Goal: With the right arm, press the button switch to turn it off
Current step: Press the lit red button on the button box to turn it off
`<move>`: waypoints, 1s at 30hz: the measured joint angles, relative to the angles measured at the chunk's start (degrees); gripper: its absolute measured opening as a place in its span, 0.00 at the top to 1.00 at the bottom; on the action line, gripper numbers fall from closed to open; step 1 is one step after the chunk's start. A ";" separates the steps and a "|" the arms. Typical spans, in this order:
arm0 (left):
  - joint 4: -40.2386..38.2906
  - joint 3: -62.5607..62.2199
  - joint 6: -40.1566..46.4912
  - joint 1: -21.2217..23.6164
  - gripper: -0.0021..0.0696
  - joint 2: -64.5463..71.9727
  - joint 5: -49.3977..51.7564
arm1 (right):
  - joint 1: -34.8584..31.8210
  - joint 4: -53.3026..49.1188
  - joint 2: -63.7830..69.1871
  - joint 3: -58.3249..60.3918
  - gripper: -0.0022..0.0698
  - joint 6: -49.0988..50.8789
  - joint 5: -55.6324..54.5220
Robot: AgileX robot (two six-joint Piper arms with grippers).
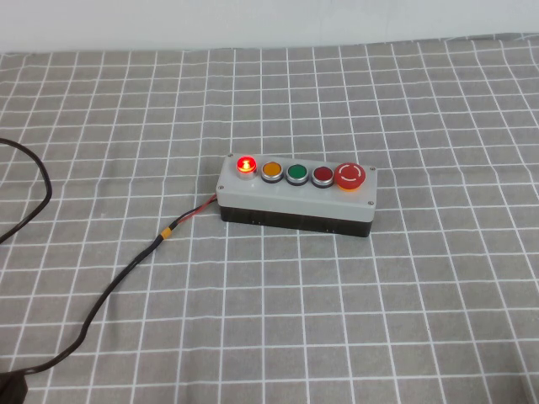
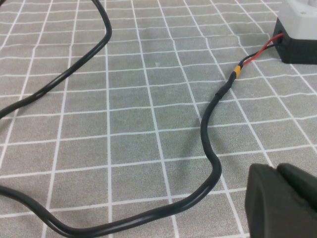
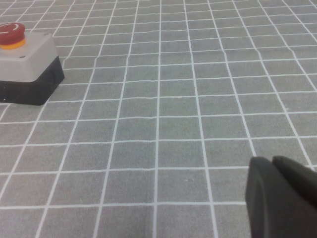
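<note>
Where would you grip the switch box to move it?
I'd pinch the switch box across its flat long sides from above, away from the cable end. The left end effector sits by the cable, right end effector beyond the box's other end.

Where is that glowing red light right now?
In the high view, the lit red lamp sits at the left end of the button box, beside the yellow button. The left gripper and right gripper hover low over the cloth, away from the box.

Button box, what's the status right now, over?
Left gripper shut, parked near cable. Right gripper shut, well short of button box. Red lamp lit. Nothing in between.
</note>
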 joint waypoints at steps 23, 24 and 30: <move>0.00 0.00 0.00 0.00 0.98 0.00 0.00 | 0.00 0.00 0.00 0.00 0.99 0.00 -18.51; 0.00 0.00 0.00 0.00 0.98 0.00 0.00 | 0.00 0.00 0.00 0.00 0.99 0.00 -20.53; 0.00 0.00 0.00 0.00 0.98 0.00 0.00 | 0.00 0.00 0.00 0.00 0.99 0.00 -44.27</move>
